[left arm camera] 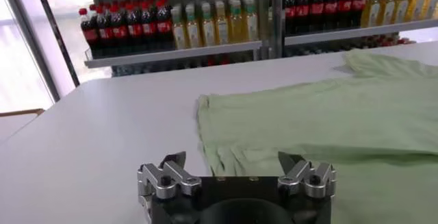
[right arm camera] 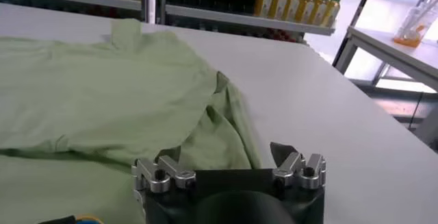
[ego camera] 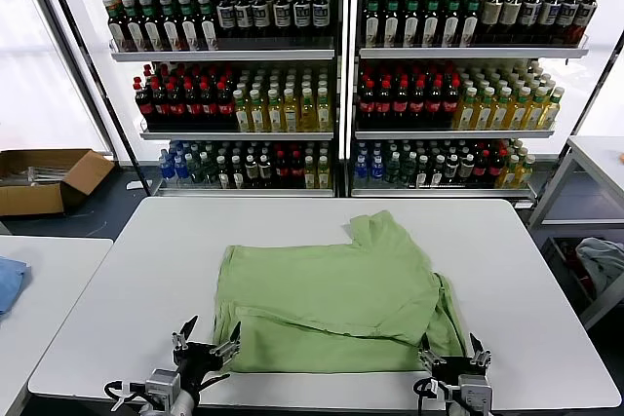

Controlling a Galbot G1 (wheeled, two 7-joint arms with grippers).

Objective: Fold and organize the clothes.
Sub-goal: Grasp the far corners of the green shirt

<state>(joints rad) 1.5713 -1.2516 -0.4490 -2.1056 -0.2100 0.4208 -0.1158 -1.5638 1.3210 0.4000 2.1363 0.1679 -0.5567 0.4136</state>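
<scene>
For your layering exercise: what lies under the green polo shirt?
The white table lies under the green polo shirt. Its folded layers cover whatever is between them, so that cannot be seen.

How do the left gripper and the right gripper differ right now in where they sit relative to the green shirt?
The left gripper sits at the near left corner of the green shirt, its fingers straddling the flat hem edge. The right gripper sits at the near right corner, by the bunched, wrinkled side fold and sleeve. Both are open, hold nothing, and sit low at the near edge of the white table.
</scene>
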